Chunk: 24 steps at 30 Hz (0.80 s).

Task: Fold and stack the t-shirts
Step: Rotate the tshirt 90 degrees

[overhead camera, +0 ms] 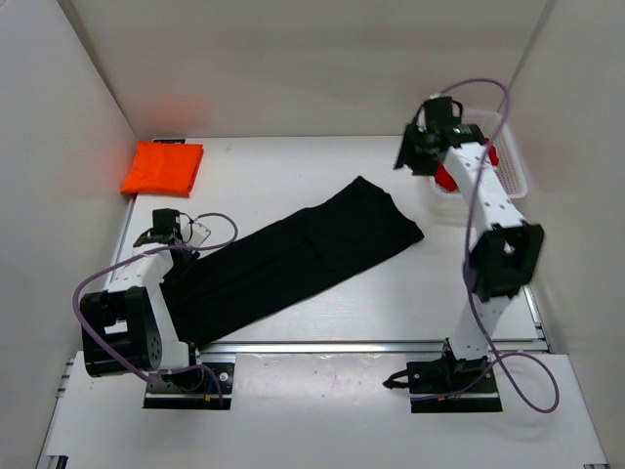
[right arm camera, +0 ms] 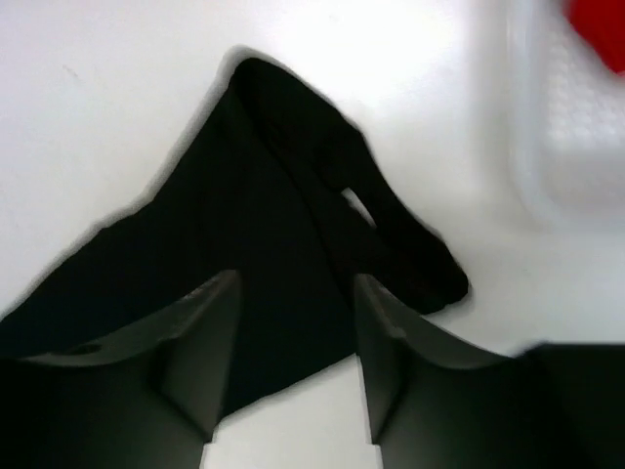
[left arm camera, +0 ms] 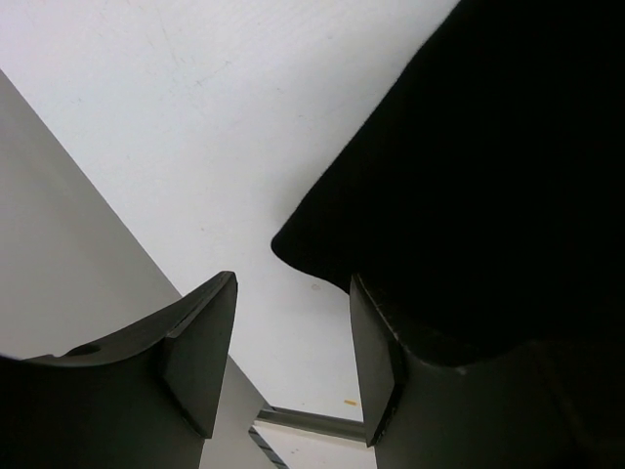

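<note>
A black t-shirt (overhead camera: pixel 303 259) lies as a long folded strip running diagonally across the table. In the left wrist view its near-left end (left arm camera: pixel 469 176) sits just right of my left gripper (left arm camera: pixel 293 362), which is open with only bare table between the fingers. My left gripper (overhead camera: pixel 168 233) hovers at that end of the strip. My right gripper (overhead camera: pixel 414 152) hangs open above the strip's far-right end (right arm camera: pixel 273 225), apart from it. An orange t-shirt (overhead camera: pixel 162 167) lies folded at the back left. A red t-shirt (overhead camera: pixel 445 178) shows inside the basket.
A white mesh basket (overhead camera: pixel 508 166) stands at the back right, against the right wall; its wall (right arm camera: pixel 557 127) shows blurred in the right wrist view. White walls enclose the table on three sides. A metal rail (overhead camera: pixel 371 347) runs along the near edge.
</note>
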Each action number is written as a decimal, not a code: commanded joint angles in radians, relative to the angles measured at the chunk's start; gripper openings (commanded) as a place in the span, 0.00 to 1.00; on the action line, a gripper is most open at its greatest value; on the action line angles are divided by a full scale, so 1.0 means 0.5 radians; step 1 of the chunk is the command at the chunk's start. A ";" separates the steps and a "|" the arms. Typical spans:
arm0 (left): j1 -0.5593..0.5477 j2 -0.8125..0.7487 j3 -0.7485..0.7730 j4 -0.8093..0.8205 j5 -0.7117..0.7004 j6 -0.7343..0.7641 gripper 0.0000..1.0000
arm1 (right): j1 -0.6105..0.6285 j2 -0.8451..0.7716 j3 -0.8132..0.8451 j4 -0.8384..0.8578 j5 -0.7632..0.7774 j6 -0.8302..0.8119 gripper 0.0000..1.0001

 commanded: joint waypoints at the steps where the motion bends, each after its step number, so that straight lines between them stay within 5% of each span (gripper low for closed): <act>1: -0.011 -0.099 -0.082 0.046 0.015 -0.022 0.61 | -0.016 -0.455 -0.863 0.196 0.027 0.203 0.39; 4: -0.017 -0.121 -0.122 0.076 0.009 -0.059 0.61 | -0.061 -0.778 -1.496 0.552 -0.041 0.406 0.31; 14: -0.066 -0.109 -0.128 0.110 0.019 -0.117 0.63 | -0.166 -0.816 -2.136 1.273 0.260 0.764 0.40; 24: -0.041 -0.066 -0.144 0.092 -0.043 -0.096 0.64 | -0.111 -0.301 -1.803 1.229 0.189 0.759 0.42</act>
